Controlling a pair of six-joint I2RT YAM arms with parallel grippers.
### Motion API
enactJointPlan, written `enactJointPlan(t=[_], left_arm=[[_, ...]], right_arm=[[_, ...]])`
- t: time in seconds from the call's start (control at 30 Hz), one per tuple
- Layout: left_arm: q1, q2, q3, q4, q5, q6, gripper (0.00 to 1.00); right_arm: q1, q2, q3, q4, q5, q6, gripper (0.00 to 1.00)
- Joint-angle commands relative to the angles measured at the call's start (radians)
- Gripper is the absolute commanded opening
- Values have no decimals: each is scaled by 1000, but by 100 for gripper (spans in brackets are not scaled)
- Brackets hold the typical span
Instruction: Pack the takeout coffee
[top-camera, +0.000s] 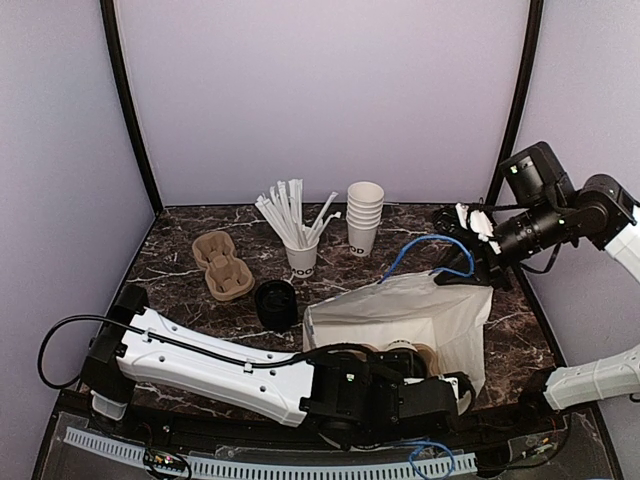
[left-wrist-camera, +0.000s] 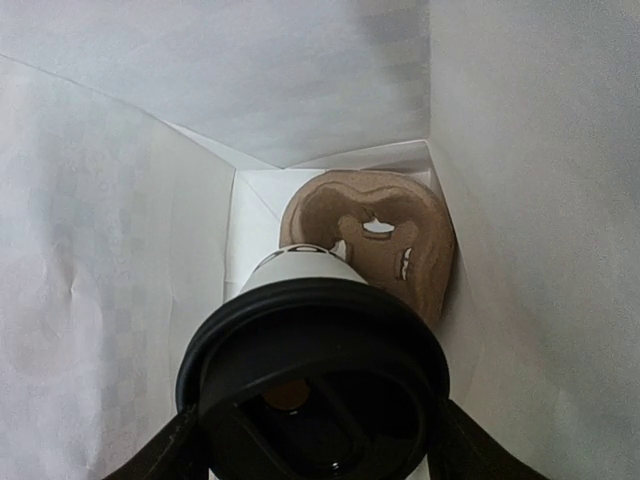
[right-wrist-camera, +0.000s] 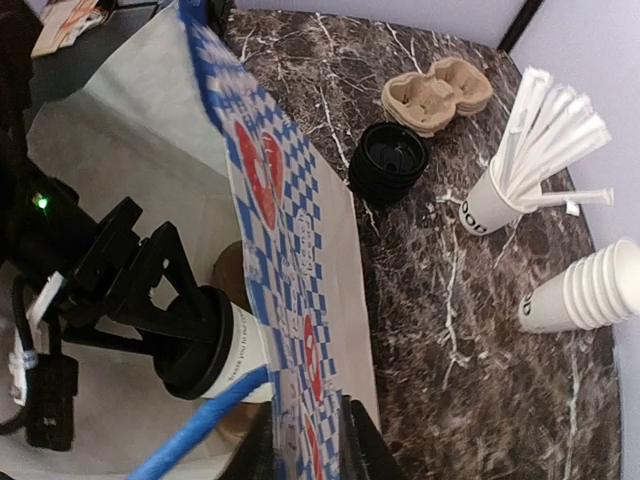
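Inside the white paper bag (top-camera: 400, 310), at the near right of the table (top-camera: 520, 340):

1. White paper cup (left-wrist-camera: 300, 265), black lid (left-wrist-camera: 315, 390) fitted. It is held base-first into the bag by the left gripper (left-wrist-camera: 318, 455), whose fingers are closed on the two sides of the lid.
2. Brown pulp carrier (left-wrist-camera: 400, 240), lodged at the bag's closed end with its wells turned toward the cup. The cup is near it; whether they touch cannot be told.
3. Bag rim, pinched between the narrow fingers of the right gripper (right-wrist-camera: 305, 450), so that the mouth is kept open.

Step judged to be in hand: the cup is being seated in a carrier well.

- The base should be lined up with an open well and pushed in straight.
- The grip should be kept light, since pressure at the lid could pop it off.
- Release is best left until the cup is seated.
- The rim should be held open throughout, so that the paper is not dragged against the cup.

Writing:

- Held cup: dark lettering low on the side, too small to be read.
- Straw cup (top-camera: 302, 262), far centre: the letters "OOD" can be made out, and the rest is hidden.
- Stack of cups (top-camera: 364, 215): the letters "OD" can be made out.
- Bag exterior: blue check with red motifs, no legible words.
- Stacked black lids (top-camera: 276, 303) and second carrier (top-camera: 222, 265), left of the bag: no visible marking.
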Motion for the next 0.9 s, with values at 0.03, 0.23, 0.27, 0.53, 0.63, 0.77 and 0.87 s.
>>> enactJointPlan(t=[0.03, 0.23, 0.27, 0.53, 0.63, 0.77, 0.87], left_arm=[[17, -9, 0, -30, -43, -1, 11], [53, -13, 32, 27, -124, -52, 11], [62, -14, 34, 35, -142, -57, 11], [114, -37, 10, 75, -164, -96, 11], [124, -43, -8, 98, -151, -104, 11], [136, -45, -19, 101, -131, -116, 11], [149, -48, -27, 123, -68, -111, 11]], right_arm=[[15, 19, 6, 122, 45, 22, 0], [21, -24, 20, 204, 114, 27, 0], [20, -25, 28, 207, 121, 27, 0], [25, -40, -2, 226, 141, 17, 0], [32, -49, -60, 247, 135, 20, 0], [38, -62, -76, 237, 100, 21, 0], [38, -63, -72, 231, 77, 26, 0]])
